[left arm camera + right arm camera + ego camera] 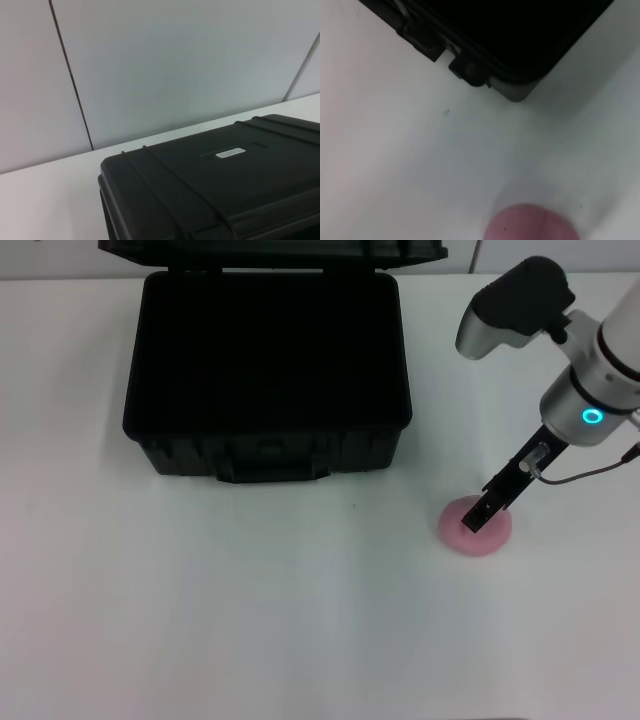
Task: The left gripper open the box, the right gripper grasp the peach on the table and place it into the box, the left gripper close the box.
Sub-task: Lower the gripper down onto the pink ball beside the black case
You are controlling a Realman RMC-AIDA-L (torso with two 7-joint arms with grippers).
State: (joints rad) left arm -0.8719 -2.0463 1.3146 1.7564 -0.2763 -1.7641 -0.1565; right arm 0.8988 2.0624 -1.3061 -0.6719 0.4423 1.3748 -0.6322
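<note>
Right pincer (484, 516) apparently above peach (475, 525)

One box (268, 390), one peach (475, 525), seemingly two grippers (483, 515), one table (250, 620)

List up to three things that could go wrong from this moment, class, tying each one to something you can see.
1. The right tool hovers above the flat peach; a shallow grip on such a low fruit could slip, or squash it.
2. The peach lies on the table apart from the box, so it could drop on the way.
3. The box's lid stands open at the back; it might fall shut before the peach arrives.
</note>
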